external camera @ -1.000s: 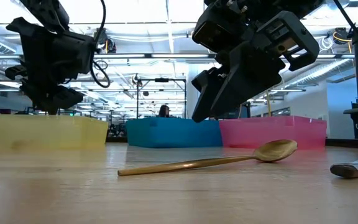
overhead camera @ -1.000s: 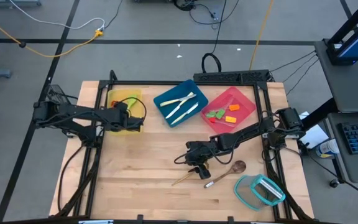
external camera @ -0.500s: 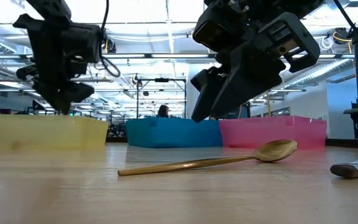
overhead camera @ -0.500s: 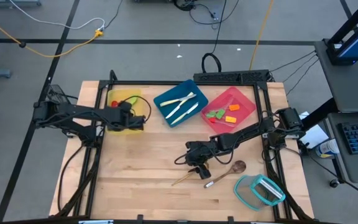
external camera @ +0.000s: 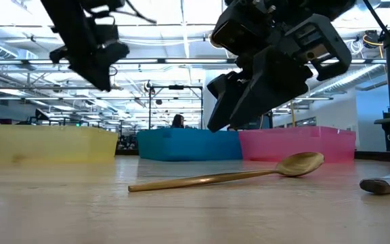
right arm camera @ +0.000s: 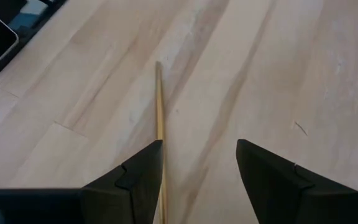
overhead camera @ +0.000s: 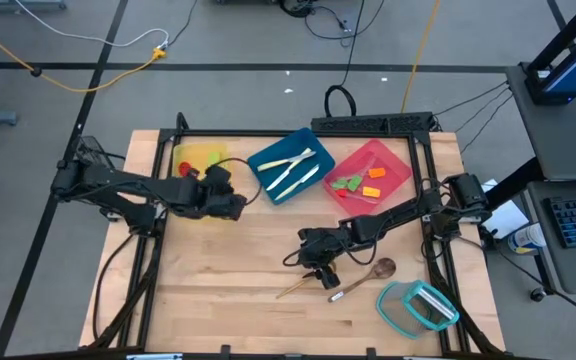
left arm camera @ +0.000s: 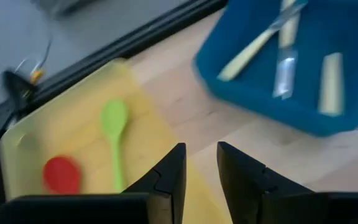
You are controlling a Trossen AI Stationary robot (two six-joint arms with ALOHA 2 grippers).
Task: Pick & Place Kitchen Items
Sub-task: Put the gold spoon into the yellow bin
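Kitchen items partly sorted. Yellow tray [overhead camera: 213, 152] holds a green spoon [left arm camera: 114, 144] and a red-headed piece [left arm camera: 61, 173]; blue tray [overhead camera: 261, 170] holds cream plastic knives [overhead camera: 290, 161]; pink tray [overhead camera: 393, 158] holds short green and orange pieces [overhead camera: 357, 182]. Still loose on the wooden table [overhead camera: 218, 270]: a long gold-coloured metal spoon [external camera: 223, 177], lying flat just in front of the right arm, and a second utensil with a pale handle [overhead camera: 349, 290] beside it, near the teal-rimmed clear container [overhead camera: 417, 306]. Judgement: well past halfway, two items left to place. Right gripper [right arm camera: 196, 171] hovers low over the thin handle of the metal spoon, jaws wide apart, handle running just inside one finger, nothing gripped. Left gripper [left arm camera: 200, 169] is raised between the yellow and blue trays, jaws parted by a narrow gap, empty. A person shows small in the room far behind the trays in the low view. No brand, label or writing can be read on any item, tray or arm.
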